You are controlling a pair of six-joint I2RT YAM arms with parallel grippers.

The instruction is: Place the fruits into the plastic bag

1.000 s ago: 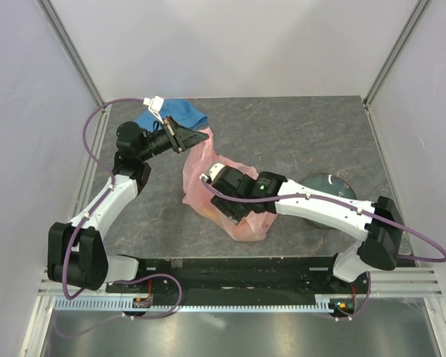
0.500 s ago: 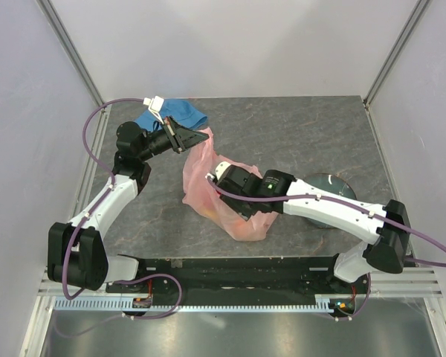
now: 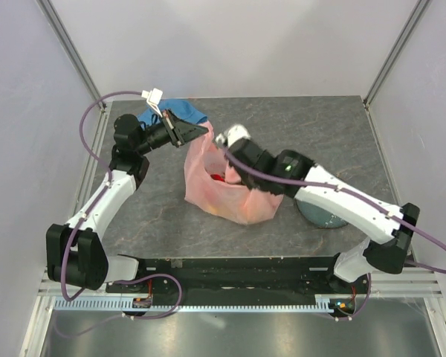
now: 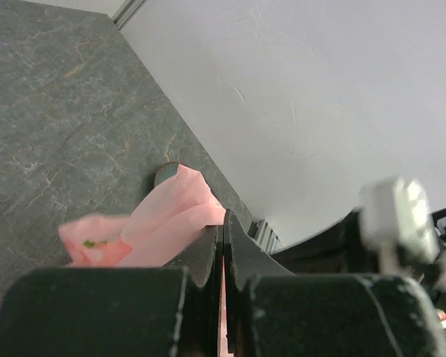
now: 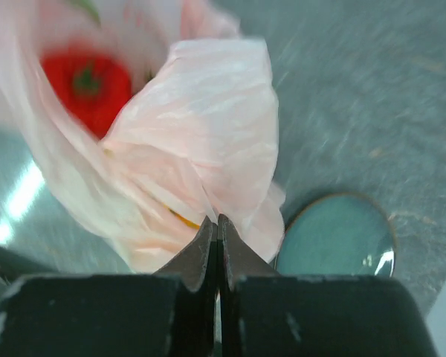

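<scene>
The grey, stone-patterned counter (image 3: 305, 134) carries the pink translucent plastic bag (image 3: 217, 195), which sits left of centre with its base on the surface and its mouth pulled up and open between two robot arms. The right arm (image 3: 342, 197) stretches in from the bag's right and crosses above its near right corner. The left arm (image 3: 108, 201) rises on the bag's left and bends toward its far rim. A round blue-green plate (image 3: 323, 216) lies just to the right of the bag, partly hidden under the right arm in the overhead view and close beside the crumpled film in the right wrist view. A blue cloth (image 3: 182, 111) lies just behind the bag, at the counter's far edge. The left hand (image 4: 223, 227) has its fingers pressed together on the bag's far left rim, with a sliver of pink film caught between them and a fold of the bag bunched just beyond the tips. The right hand (image 5: 217, 227) has its fingers closed tight on a gathered fold of the bag's right rim. Inside the bag, seen through the open mouth, rests a shiny red fruit (image 5: 89, 85) with a green stem mark. A thin yellow streak (image 5: 182, 218) shows through the film low in the bag, and what it belongs to cannot be told.
</scene>
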